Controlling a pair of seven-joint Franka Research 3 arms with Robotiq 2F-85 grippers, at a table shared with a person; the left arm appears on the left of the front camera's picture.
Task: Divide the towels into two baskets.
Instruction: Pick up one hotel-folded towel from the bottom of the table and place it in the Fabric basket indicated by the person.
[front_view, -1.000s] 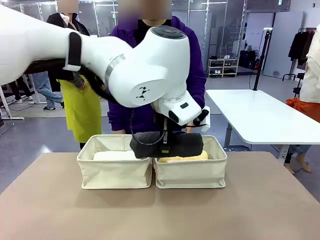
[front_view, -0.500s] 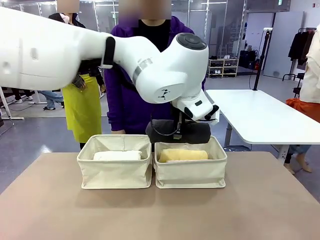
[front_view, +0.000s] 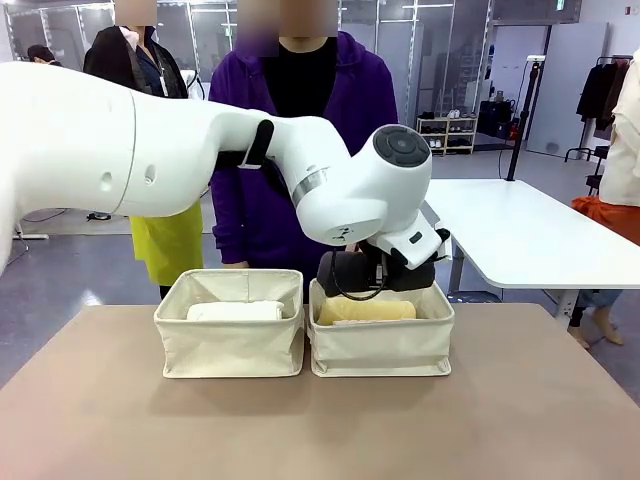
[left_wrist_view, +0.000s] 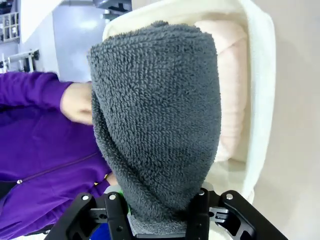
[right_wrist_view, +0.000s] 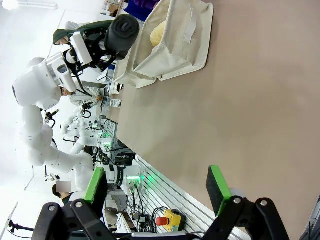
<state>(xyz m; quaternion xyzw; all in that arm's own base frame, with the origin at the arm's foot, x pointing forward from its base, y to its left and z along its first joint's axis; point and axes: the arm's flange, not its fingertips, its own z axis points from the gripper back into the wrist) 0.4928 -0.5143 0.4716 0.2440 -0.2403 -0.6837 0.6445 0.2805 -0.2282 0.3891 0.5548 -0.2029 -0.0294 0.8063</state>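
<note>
- Nearest me, the brown matte worktop (front_view: 320, 420) lies bare in front of the bins.
- The right end effector (right_wrist_view: 157, 192) hangs well back from the bins over the worktop, its green-padded fingers spread wide with nothing between them.
- Two matching cream canvas baskets stand side by side, walls touching, toward the far half of the worktop: the left cream canvas basket (front_view: 228, 345) and the right cream canvas basket (front_view: 382, 345).
- In the left basket lies a rolled white terry towel (front_view: 235, 311), lengthwise along the basket.
- In the right basket lies a rolled yellow terry towel (front_view: 365, 309), near its front wall.
- The left end effector (left_wrist_view: 162, 220) is clamped around the middle of a rolled dark grey terry towel (front_view: 375, 272); the white arm reaches across from the left side.
- The grey towel hangs just above the far part of the right basket, roughly level, over the yellow one.
- Behind the baskets stands a person in a purple hooded top (front_view: 305, 120), one hand (left_wrist_view: 76, 102) close beside the grey towel.
</note>
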